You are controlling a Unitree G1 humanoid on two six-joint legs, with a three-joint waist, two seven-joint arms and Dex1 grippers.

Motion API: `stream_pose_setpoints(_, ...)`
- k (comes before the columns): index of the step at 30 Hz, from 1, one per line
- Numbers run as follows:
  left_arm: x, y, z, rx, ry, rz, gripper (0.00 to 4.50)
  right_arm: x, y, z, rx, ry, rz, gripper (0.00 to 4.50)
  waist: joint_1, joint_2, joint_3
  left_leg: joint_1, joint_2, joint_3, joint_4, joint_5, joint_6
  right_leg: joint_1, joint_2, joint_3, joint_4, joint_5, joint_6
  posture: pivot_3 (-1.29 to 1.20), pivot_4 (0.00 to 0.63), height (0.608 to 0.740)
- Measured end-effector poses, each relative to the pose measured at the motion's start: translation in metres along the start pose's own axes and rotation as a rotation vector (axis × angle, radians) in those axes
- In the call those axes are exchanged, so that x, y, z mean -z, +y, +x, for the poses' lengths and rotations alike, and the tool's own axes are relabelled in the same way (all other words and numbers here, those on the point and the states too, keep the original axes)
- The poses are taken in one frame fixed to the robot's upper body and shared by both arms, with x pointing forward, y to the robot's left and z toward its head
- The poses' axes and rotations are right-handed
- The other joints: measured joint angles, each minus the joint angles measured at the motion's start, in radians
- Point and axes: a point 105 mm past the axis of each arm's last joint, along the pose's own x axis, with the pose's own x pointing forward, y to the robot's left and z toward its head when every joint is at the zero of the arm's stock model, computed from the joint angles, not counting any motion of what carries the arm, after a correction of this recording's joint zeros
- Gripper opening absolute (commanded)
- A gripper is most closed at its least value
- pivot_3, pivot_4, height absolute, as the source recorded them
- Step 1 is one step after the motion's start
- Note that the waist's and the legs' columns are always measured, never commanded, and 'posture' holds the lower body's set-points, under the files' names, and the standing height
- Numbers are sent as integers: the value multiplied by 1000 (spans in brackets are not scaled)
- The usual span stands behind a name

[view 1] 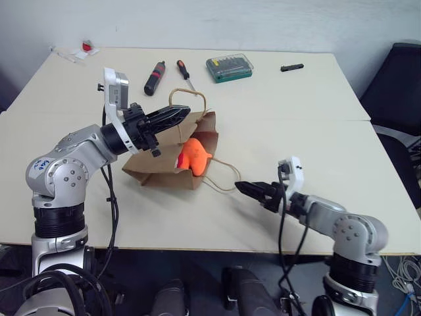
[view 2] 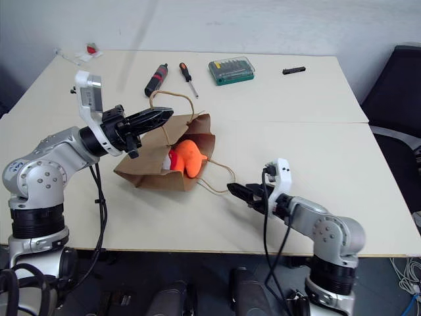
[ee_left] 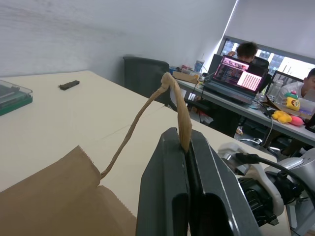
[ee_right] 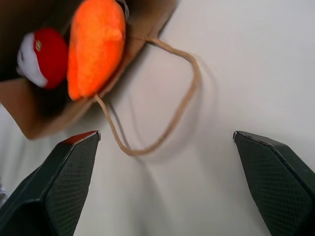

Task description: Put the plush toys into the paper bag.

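- The left gripper (view 1: 176,115), on the left, is clamped on the upper cord handle (ee_left: 173,93) of the paper bag (view 1: 158,170).
- Mid-table, the bag lies mouth open; the orange toy (view 1: 195,155) and red-and-white toy (ee_right: 40,55) seem to sit inside its mouth.
- On the right, the right gripper (view 1: 245,188) has its jaws spread wide and empty, near the lower handle (ee_right: 167,123).

No readable words or numbers anywhere; the laptop screen (ee_left: 236,73) at the upper right glows, its writing illegible.

Orange toy (ee_right: 94,46) and red-white toy (ee_right: 39,56) sit in paper bag (ee_right: 49,115) mouth, tool (ee_right: 165,142) fingers spread
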Motion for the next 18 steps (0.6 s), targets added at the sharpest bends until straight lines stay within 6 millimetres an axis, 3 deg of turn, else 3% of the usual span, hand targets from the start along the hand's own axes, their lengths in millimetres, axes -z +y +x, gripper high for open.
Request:
stream_pose_setpoints(6,1,1,0,-2,2,-6,0,-3,4,27,-32,-12,119,2465,-6,0,0,0,0,0,-2,0,0,0,0,0,1,0,0,0,150,740)
stream_pose_setpoints(12,1,2,-1,-4,3,-6,0,-15,13,25,-71,-32,76,279,-5,0,0,-3,0,-1,-2,0,1,-1,0,-1,0,0,0,0,150,740)
stream_pose_setpoints(13,1,2,-1,-5,3,-5,0,-18,15,22,-76,-42,57,38,-4,0,0,-4,0,-1,-1,-1,1,-1,-1,-2,0,0,0,0,150,740)
stream_pose_setpoints(18,-1,3,-2,-15,0,4,0,-42,23,2,-127,-111,-31,38,-1,0,0,-5,0,-2,-1,-1,1,-2,-1,-2,0,0,0,0,150,740)
